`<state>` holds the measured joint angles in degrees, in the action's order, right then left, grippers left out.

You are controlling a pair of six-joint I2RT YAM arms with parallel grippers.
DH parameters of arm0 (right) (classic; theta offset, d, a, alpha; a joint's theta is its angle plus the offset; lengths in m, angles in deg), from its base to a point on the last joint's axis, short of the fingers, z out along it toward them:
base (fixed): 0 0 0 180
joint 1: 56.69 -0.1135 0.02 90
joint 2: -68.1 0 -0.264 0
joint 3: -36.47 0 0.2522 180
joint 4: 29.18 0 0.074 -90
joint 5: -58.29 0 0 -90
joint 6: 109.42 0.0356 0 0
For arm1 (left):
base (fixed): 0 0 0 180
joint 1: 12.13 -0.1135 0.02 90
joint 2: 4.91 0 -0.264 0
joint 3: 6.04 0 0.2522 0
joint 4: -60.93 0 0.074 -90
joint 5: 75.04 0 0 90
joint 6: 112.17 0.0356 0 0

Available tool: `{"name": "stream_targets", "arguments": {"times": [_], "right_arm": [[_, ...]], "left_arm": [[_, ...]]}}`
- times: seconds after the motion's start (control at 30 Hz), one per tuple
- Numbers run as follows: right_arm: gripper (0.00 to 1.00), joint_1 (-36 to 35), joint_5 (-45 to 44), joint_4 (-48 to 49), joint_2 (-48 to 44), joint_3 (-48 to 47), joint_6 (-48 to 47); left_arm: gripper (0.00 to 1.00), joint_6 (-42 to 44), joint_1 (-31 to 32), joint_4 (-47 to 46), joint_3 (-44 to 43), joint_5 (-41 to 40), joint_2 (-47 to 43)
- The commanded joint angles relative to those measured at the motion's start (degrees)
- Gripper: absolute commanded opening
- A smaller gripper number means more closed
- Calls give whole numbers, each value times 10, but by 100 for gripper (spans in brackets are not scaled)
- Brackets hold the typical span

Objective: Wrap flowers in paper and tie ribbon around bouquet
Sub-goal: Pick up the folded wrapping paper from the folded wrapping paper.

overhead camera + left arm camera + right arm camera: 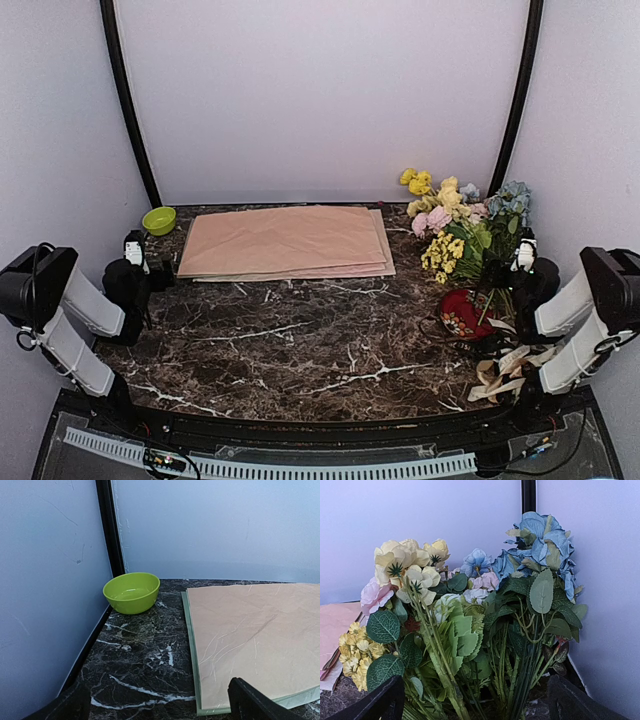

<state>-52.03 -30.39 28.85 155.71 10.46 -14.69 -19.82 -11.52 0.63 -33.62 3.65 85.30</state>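
Paper [285, 240] lying flat at the back of the worktop [300, 340]. Flowers [445, 250] heaped near the right corner. Left pincer [134, 250] and right pincer [523, 253] both wide open, holding nothing.

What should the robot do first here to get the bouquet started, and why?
Probably reach the right gripper forward to the yellow blossom stems and take one. Both grippers are open and hold nothing. The peach paper already lies flat. The stems sit in the heap directly in front of the right arm, far across from the left gripper.
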Motion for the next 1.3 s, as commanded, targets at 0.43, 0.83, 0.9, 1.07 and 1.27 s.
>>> {"name": "stream_targets", "arguments": {"times": [0.43, 0.83, 0.9, 1.07, 1.27], "right_arm": [[100, 2, -22, -127, -139, -27, 17], [68, -78, 186, -508, -242, -268, 118], [68, -141, 137, -560, -220, -303, 90], [62, -249, 65, -691, -110, -427, 71], [45, -289, 54, -822, 74, -619, 160]], "left_arm": [[91, -34, -3, 271, -123, -10, -131], [73, 21, 260, 550, -319, 92, -137], [72, 7, 276, 601, -336, 106, -106], [67, -56, 279, 669, -351, 90, -36], [64, -90, 282, 686, -361, 91, 24]]}}
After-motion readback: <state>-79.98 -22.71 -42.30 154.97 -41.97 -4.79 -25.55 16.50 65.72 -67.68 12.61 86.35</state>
